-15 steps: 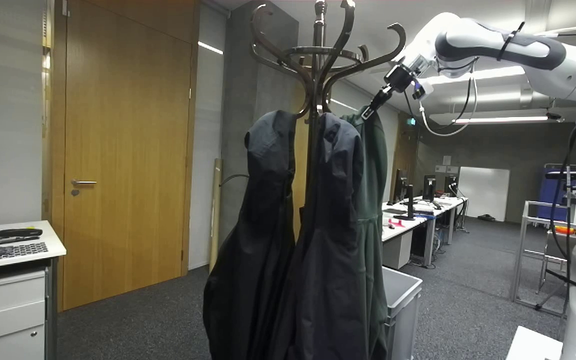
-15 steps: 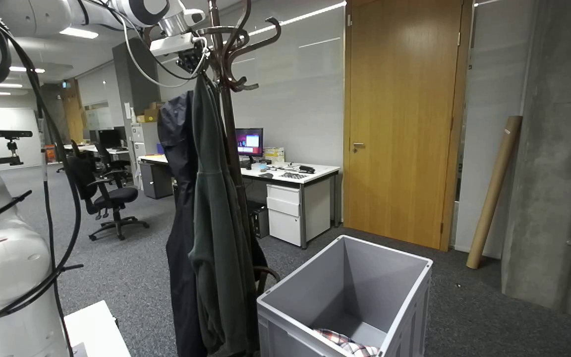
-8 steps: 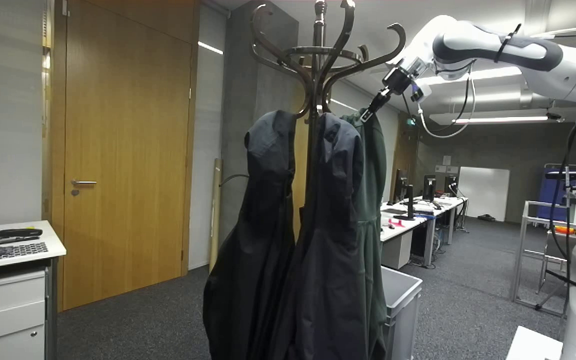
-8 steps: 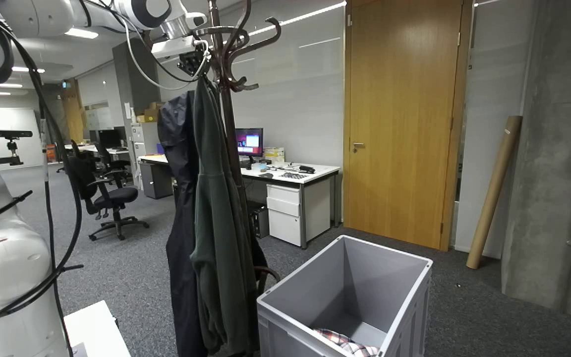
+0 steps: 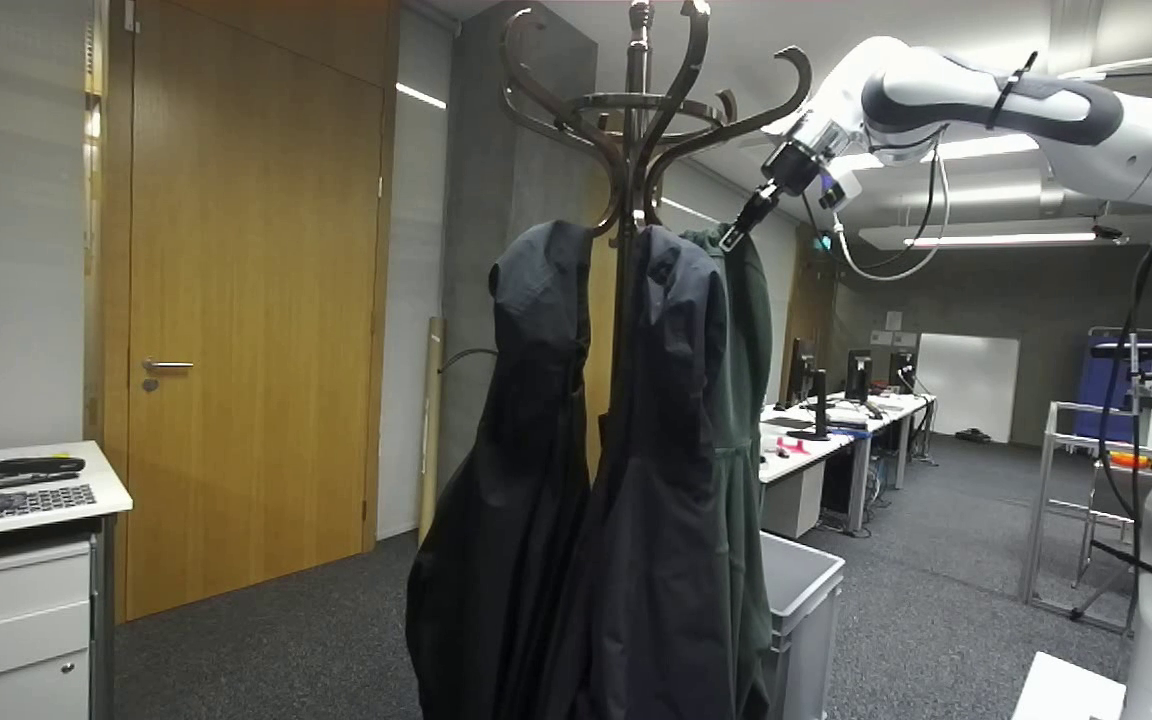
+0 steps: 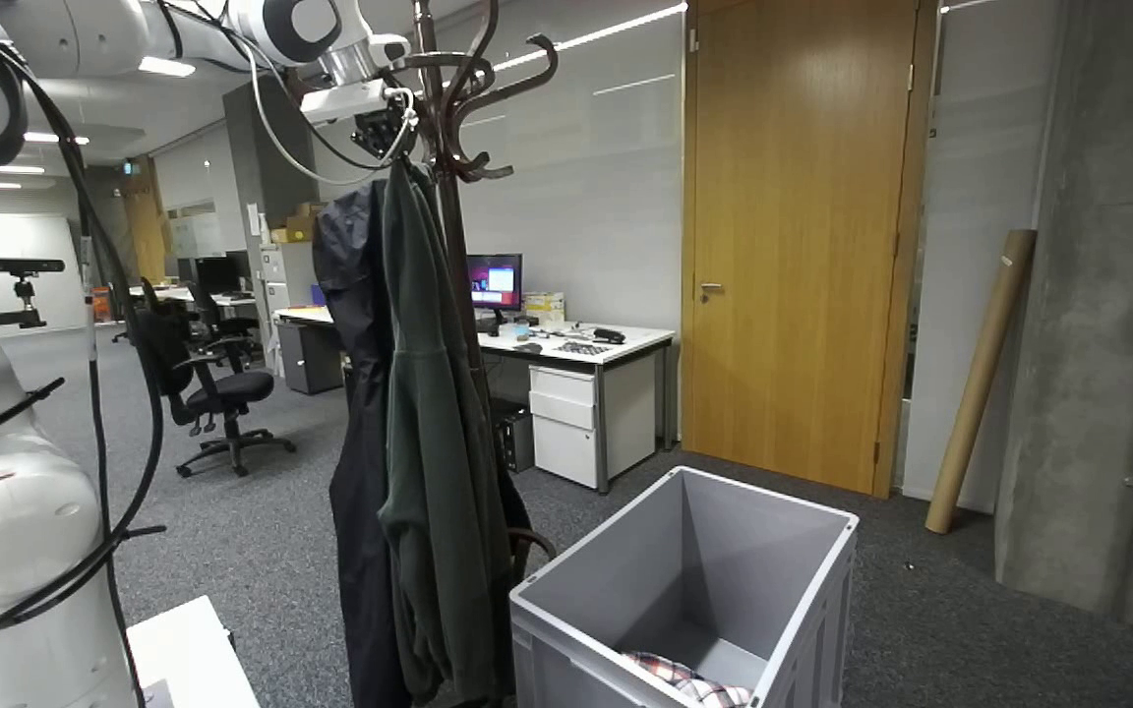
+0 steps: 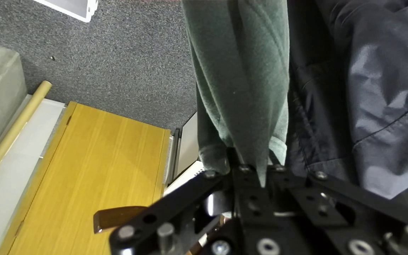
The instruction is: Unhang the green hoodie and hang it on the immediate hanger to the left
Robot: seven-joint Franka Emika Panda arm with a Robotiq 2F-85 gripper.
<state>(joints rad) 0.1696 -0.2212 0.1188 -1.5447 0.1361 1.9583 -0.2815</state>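
The green hoodie (image 5: 742,480) hangs as a long dark-green strip behind the front dark coat in an exterior view; it also shows in an exterior view (image 6: 434,423), beside the rack's pole. My gripper (image 5: 733,238) is at the hoodie's top, right of the pole and below the curved hooks. In the wrist view the gripper (image 7: 251,161) is shut on the hoodie (image 7: 243,71), with a fold pinched between its fingers. The coat rack (image 5: 639,70) has several dark-brown curved hooks. Whether the hoodie's top still touches a hook is hidden.
Two bulky dark coats, one at the left (image 5: 526,430) and one in front (image 5: 661,480), hang on the rack. A grey bin (image 6: 827,560) with plaid cloth (image 6: 689,683) inside stands beside it. A desk (image 6: 640,344) and a wooden door (image 6: 793,246) are behind.
My gripper has moved slightly down. The top of the hoodie has shifted down a little with it. The coats and rack have not moved.
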